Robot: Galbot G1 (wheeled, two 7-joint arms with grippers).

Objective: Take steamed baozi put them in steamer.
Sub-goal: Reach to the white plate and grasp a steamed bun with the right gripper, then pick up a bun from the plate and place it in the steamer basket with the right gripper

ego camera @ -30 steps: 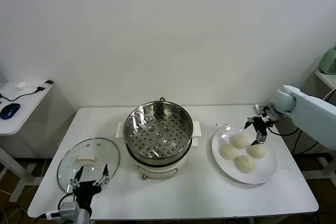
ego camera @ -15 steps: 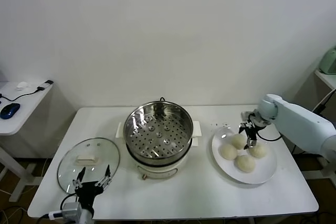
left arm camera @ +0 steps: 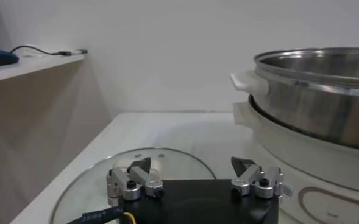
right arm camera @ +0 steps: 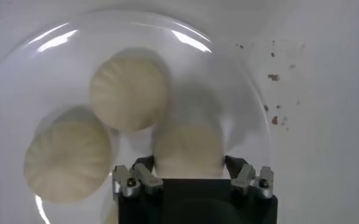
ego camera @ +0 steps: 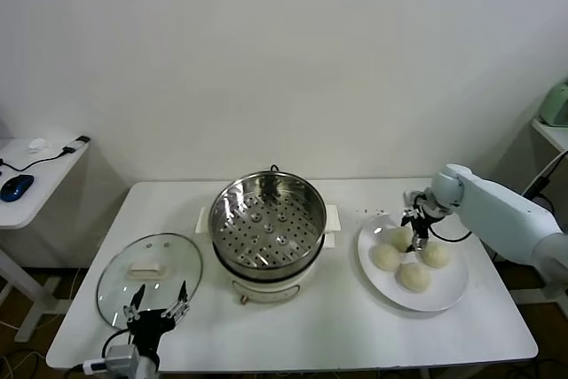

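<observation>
Right gripper (right arm camera: 191, 173) sits low over the white plate (ego camera: 444, 295), jaws narrowed either side of the rear baozi (right arm camera: 188, 149) — whether the pads are bearing on the dough cannot be told. All four steamed baozi lie on that plate: round, matte, softly pleated. The steamer (ego camera: 268, 219), shiny perforated steel, stands well apart toward the robot's left. Left gripper (left arm camera: 194, 176) is parked wide apart over the glass lid (left arm camera: 100, 189) — farther from the buns.
</observation>
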